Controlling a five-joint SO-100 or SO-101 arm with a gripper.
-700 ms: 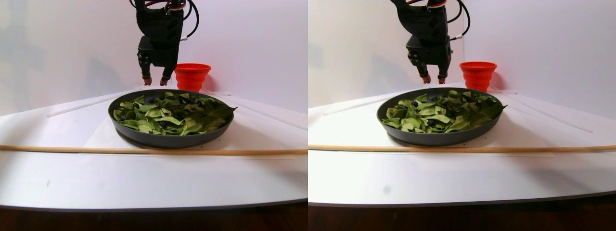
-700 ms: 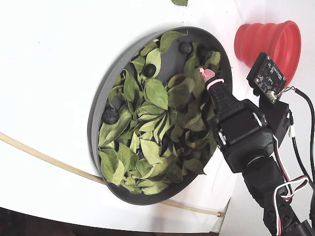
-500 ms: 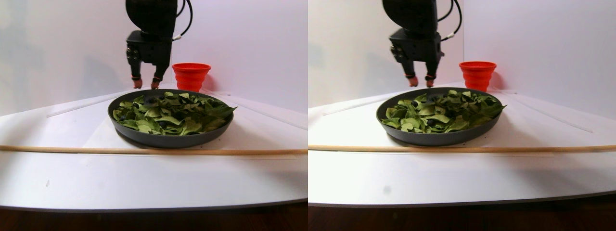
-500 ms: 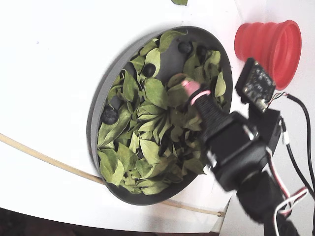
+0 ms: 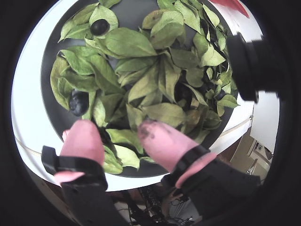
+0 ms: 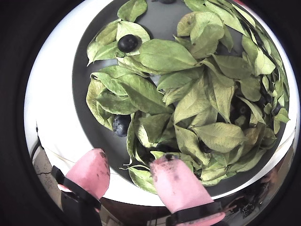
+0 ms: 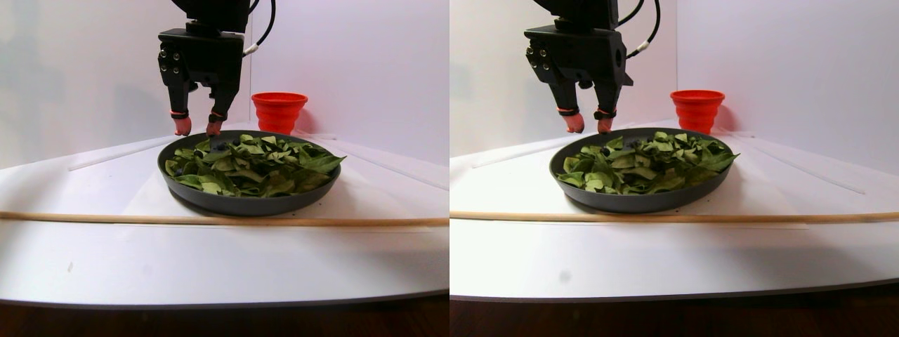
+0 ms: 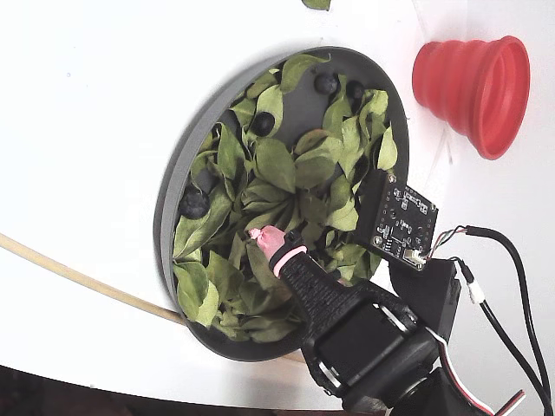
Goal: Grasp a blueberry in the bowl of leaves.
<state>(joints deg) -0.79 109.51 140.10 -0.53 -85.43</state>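
The gripper, seen in a wrist view at the lower centre of the frame, stands open: its two pink-capped fingertips are spread with a clear gap and nothing held between them. I read it as hovering just above the near rim of the bowl, over the edge of the leaves; the stereo pair view places the fingertips level with the rim at the dish's left side. Outward from the tool, the nearest exposed blueberry lies directly above the left-hand fingertip in that frame, at middle left, half tucked under a leaf. In the other wrist view the same blueberry sits just above and slightly right of the left-hand fingertip, left of the gap's centre line. A second blueberry rests further off, at the upper left, on a leaf. In the fixed view the near berry lies left and up from the pink tip. My judgement: the coming move turns on shifting the gap leftward in the wrist frame and forward until it straddles the near berry.
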